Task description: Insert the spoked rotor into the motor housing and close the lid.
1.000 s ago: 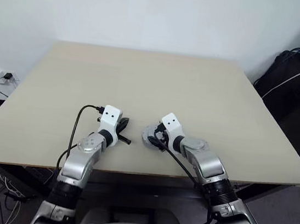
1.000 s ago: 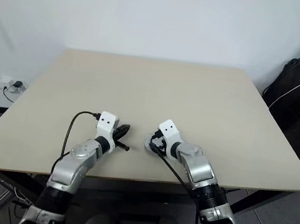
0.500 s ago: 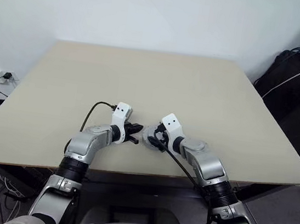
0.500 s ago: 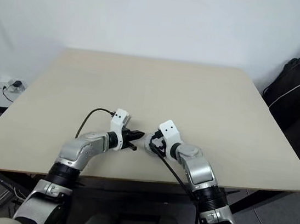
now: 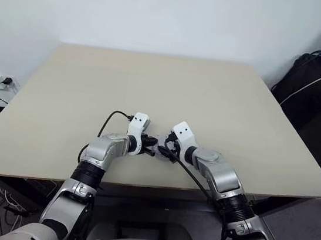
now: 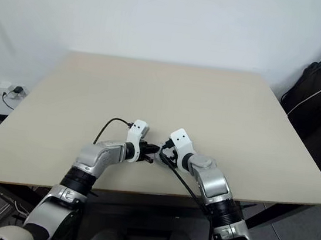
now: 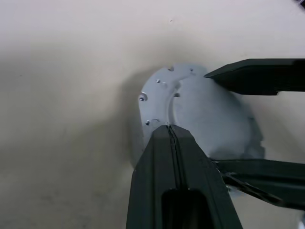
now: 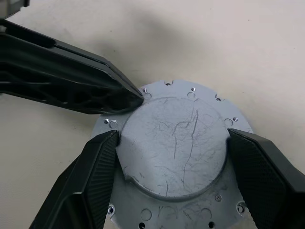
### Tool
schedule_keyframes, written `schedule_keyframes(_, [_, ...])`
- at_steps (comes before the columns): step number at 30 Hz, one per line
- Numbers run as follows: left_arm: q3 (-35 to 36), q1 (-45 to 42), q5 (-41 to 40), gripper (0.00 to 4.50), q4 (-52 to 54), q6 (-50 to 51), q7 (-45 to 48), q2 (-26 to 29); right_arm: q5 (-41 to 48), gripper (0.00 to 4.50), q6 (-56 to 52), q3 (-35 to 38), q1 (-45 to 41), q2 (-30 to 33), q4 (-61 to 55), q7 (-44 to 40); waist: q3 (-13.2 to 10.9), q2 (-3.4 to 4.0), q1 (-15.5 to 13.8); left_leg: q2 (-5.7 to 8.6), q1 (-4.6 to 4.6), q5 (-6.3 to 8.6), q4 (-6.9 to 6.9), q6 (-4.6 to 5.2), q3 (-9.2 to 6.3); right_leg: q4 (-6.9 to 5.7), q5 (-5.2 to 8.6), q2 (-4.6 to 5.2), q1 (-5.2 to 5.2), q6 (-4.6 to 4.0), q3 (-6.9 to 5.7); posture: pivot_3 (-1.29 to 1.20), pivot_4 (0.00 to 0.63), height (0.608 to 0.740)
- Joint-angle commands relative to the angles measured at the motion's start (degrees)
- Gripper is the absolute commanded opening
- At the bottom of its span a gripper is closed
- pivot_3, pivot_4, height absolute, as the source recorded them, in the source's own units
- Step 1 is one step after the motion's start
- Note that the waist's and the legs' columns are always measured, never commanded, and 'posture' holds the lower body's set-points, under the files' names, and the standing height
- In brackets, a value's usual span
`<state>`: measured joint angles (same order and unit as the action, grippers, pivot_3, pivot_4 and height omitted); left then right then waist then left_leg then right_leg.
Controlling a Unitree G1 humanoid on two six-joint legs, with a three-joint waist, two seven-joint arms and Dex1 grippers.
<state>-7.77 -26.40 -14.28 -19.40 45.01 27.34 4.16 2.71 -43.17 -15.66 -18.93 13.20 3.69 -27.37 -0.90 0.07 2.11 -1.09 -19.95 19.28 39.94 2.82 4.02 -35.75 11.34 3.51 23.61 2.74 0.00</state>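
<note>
The right gripper [image 8: 171, 138] is seen with its two black fingers [image 8: 97, 179] spread wide, one on either side of the raised round centre of the lid [image 8: 174, 143], against its edges; a firm clamp cannot be confirmed. The lid, a silvery-grey scratched disc with small holes around its flange, sits on the motor housing on the beige table [image 5: 152, 89], near the table's front edge and about midway across it. The left gripper [image 7: 172, 131] is closed, its fingers pressed together to a single point with nothing between them. Its tip is laid on the lid's flange at the edge of the raised centre, on the side facing the left arm. In the head views the two grippers are seen meeting over the lid [image 5: 160, 146], the left reaching in from the left, the right from the right.
</note>
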Motion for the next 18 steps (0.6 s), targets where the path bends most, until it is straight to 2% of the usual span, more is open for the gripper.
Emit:
schedule_keyframes(1, [-0.47,-2.17,0.69,0.00,-0.56,0.05,-0.77,-1.05,-0.05,3.27,-1.01,0.05,0.17,0.14,-0.42,0.26,0.00,0.00,0.00,0.00,0.00,0.00,0.00,0.00,0.00,0.00,0.00,0.00,0.00,0.00,0.00,0.00,0.000,0.740])
schedule_keyframes(12, [-2.09,-2.70,0.40,0.00,-1.20,2.22,1.11,-2.57,0.67,3.27,-1.57,0.33,1.64,0.27,-2.51,-0.03,0.00,0.00,-0.25,0.02,-0.02,0.01,0.00,0.02,-0.02,0.02,0.01,0.01,0.00,0.00,0.00,0.00,0.000,0.740])
schedule_keyframes(14, [-2.24,-2.73,0.49,0.00,-1.27,2.26,1.25,-2.65,0.88,4.00,-1.98,0.72,2.11,0.26,-3.23,0.16,0.00,0.00,-0.42,0.02,-0.04,0.03,0.00,0.04,-0.03,0.05,0.02,0.01,0.00,0.03,0.00,0.00,0.000,0.740])
schedule_keyframes(16, [-2.37,-2.75,0.60,0.00,-1.33,2.27,1.36,-2.65,1.16,4.48,-2.71,1.17,2.86,0.57,-4.62,0.27,0.00,0.00,-0.63,0.03,-0.06,0.05,0.00,0.04,-0.03,0.08,0.03,0.02,0.00,0.04,-0.01,0.00,0.000,0.740])
schedule_keyframes(18, [-2.42,-2.72,0.67,0.00,-1.31,2.33,1.48,-2.63,1.13,4.48,-3.37,1.50,3.61,0.99,-6.09,0.71,0.00,0.00,-0.85,0.04,-0.08,0.05,0.00,0.04,-0.03,0.11,0.03,0.03,0.00,0.05,-0.01,0.00,0.000,0.740])
